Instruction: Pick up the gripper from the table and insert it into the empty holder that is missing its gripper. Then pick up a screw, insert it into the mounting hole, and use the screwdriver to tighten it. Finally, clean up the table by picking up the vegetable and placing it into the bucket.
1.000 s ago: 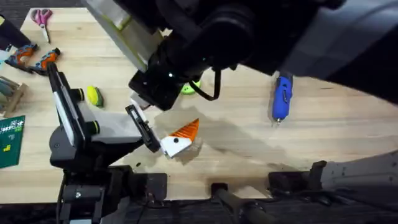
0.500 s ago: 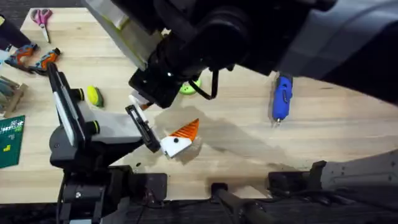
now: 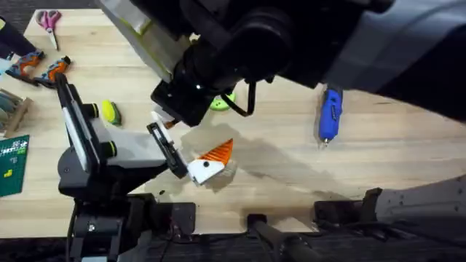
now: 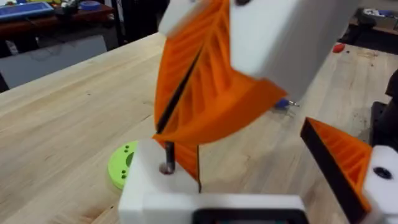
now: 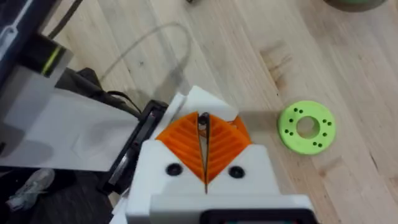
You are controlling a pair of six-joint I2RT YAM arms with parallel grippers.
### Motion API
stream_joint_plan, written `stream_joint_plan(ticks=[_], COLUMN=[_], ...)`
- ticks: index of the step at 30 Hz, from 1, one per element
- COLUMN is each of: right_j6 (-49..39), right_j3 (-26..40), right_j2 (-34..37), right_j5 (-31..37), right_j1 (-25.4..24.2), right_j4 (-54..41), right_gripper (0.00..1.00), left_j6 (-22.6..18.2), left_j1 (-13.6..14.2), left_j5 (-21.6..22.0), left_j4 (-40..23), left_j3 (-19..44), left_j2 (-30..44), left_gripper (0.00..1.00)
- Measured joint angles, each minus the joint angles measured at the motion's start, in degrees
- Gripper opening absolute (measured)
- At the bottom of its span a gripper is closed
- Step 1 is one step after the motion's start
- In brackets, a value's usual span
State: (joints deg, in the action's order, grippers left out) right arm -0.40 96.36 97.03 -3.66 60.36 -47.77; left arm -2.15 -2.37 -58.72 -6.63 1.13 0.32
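Hovering right end effector (image 5: 204, 149) pads pressed together, left end effector (image 3: 211, 161) apart, bare table (image 3: 393, 167) around screwdriver (image 3: 330, 114).

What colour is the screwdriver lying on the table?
Bright blue; the screwdriver shows best in the overhead view.

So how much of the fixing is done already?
The orange tip seems to be sitting in the white holder already. Right now the right claw holds a screw at the holder's hole. Still to do: the blue screwdriver lies untouched on the table, and the yellow-green vegetable is not put away.
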Motion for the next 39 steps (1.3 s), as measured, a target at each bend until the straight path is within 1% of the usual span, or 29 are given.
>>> stream_joint_plan(ticks=[39], right_j6=[0.0], right_j3=[0.1], right_j2=[0.7], right_j5=[0.0], right_j1=[0.0], right_j4=[-0.7], right_gripper=[0.006], left_j6=[0.1], left_j1=[0.0], left_j5=[0.0], left_j4=[0.0], left_j3=[0.0], left_j2=[0.0], left_gripper=[0.985])
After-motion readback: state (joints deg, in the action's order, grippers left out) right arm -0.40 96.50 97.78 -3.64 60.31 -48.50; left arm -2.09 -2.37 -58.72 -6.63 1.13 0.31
